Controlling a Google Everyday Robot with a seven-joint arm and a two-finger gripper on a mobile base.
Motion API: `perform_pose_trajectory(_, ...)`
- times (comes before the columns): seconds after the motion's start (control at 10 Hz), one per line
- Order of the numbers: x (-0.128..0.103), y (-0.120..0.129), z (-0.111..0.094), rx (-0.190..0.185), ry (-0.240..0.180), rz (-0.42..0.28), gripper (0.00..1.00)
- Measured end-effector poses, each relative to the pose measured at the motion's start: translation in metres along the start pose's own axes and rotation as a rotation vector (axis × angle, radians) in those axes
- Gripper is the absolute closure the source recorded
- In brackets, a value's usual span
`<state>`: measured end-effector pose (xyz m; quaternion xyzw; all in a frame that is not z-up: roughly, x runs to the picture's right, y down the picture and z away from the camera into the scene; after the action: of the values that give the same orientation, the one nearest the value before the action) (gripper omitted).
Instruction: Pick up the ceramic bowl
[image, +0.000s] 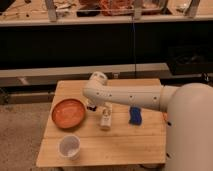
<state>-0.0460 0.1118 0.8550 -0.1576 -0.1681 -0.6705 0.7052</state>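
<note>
Reaching arm (130, 96), camera view: stretching leftward from the robot's pale body across the middle of the worktop (125, 145); bending down at its far end so the wrist is hanging over the bowl's side of the surface

Pincer (91, 105): showing as a pale shape under the wrist, sitting just beside the right rim of the bowl; its fingers are standing spread wide and gripping nothing, probably so they can straddle the rim

Ceramic bowl (68, 113): lying upright on the left part of the worktop, orange-brown and shallow; resting free, not lifted; whether the pincer is touching its rim I cannot tell

White cup (69, 147): standing near the front left corner, in front of the bowl and apart from it; staying out of the approach path

Small bottle (105, 119): standing just right of the pincer, under the arm; crowding the side from which the arm is working

Blue object (134, 116): lying further right, well apart from the bowl

Step in hand: judging by the pose, lining up on the bowl's near rim; the grasp is not yet made

Risk: the thin rim may be slipping from a shallow pinch; the bottle may be getting nudged by the wrist
</note>
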Motion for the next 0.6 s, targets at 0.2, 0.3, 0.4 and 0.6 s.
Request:
perform_pose_trajectory(0.2,-0.001,-0.008,0.007,0.003,-0.010,-0.027,0.20)
perform_pose_trajectory(0.3,-0.002,-0.010,0.010,0.004,-0.013,-0.035,0.20)
perform_pose_trajectory(0.4,-0.002,-0.012,0.013,0.007,-0.014,-0.043,0.20)
perform_pose_trajectory(0.6,-0.005,-0.019,0.021,0.013,-0.018,-0.062,0.20)
